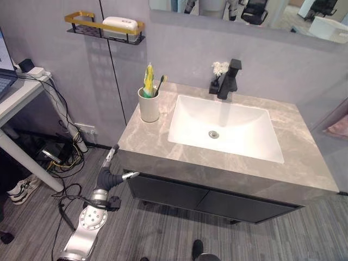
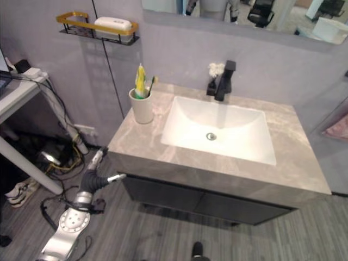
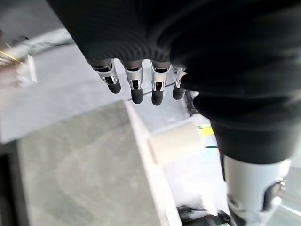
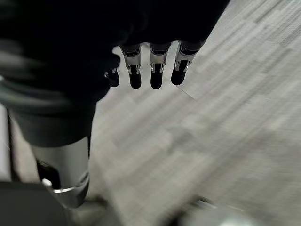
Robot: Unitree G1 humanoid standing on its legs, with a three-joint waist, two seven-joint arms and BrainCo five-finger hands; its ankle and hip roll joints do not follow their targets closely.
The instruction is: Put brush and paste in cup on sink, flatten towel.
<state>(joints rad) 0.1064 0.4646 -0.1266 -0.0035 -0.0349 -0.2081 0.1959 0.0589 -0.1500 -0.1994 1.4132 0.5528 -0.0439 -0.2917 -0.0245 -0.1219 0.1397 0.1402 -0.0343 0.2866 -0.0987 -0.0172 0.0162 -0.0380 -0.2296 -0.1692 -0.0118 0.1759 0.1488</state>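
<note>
Nearest me, my left hand (image 1: 110,167) hangs low beside the front left corner of the vanity, about level with the countertop edge, fingers (image 3: 136,89) straight and loose, thumb apart, holding nothing. My right hand (image 4: 141,70) hangs over grey plank floor (image 4: 225,117), fingers likewise relaxed and empty. Next, the grey marble desk (image 1: 163,147) over dark cabinet doors (image 1: 174,193). Set into it, a white rectangular sink (image 1: 223,128) with a round drain (image 1: 213,134). On the desk's back left corner, just beside the basin, a cream cup (image 1: 148,106) stands upright; in it stand the yellow paste tube (image 1: 148,80) and the brush (image 1: 161,83), leaning right. At the back edge, a black faucet (image 1: 229,79) with a small white flower sprig (image 1: 219,68) beside it. On the wall above left, a gold-rimmed black shelf (image 1: 81,20) carrying a white object (image 1: 120,24). Far right, a bit of pink cloth (image 1: 340,126); I cannot tell if that is the towel.
</note>
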